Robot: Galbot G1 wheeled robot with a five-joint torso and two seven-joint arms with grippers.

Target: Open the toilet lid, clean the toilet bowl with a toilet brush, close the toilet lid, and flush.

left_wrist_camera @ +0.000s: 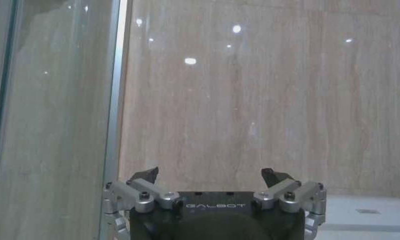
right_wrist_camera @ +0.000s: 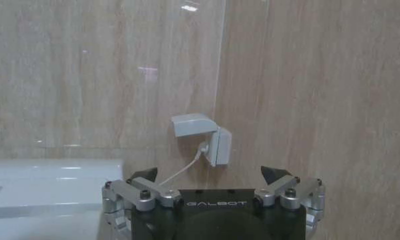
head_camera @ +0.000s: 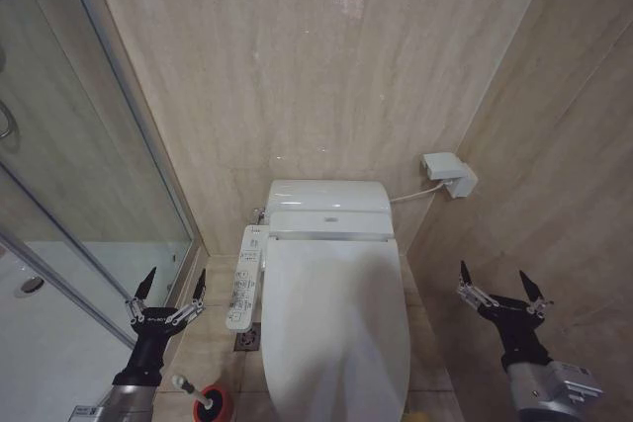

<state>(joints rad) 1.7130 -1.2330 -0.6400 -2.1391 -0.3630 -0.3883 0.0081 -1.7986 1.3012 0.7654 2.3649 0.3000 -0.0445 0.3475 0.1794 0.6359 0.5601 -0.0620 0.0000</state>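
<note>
The toilet lid (head_camera: 336, 328) lies shut over the bowl between our two raised arms. Our left gripper (head_camera: 166, 291) hangs wide open above the toilet brush (head_camera: 201, 399) on the floor; our right gripper (head_camera: 500, 287) is spread too, holding nothing. We should hook the lid's front edge and lift slowly. Both wrists read "GALBOT"

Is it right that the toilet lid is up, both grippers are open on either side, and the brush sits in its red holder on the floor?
Not quite: the head view shows the toilet lid down. The left gripper and right gripper are open, and the toilet brush sits in its red holder.
</note>
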